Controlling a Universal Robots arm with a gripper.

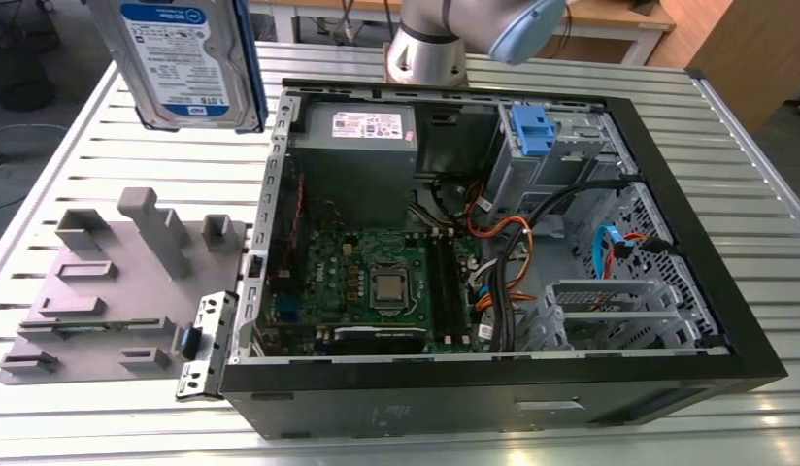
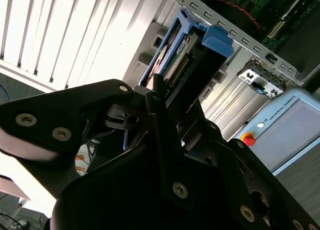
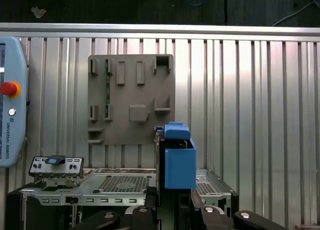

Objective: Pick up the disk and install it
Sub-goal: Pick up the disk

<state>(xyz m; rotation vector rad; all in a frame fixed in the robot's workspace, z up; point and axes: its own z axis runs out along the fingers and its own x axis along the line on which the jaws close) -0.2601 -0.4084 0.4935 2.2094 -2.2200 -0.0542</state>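
— Where is the disk?

— In my jaws. They pinch the disk (image 1: 186, 63) by one end. It hangs upright above the far surface (image 1: 102, 165), at the exterior view's left, close to the open case (image 1: 439, 408). In the first wrist view its blue bracket (image 3: 179, 162) stands between them.

— What makes this carry go well?

— A firm, even pinch, I judge. The disk is flat and smooth, so a tilt could let it slip. I'd hold it upright, stay high over the case wall, and mind the cables (image 1: 501, 225) beside the bay (image 1: 575, 146) at the far right.
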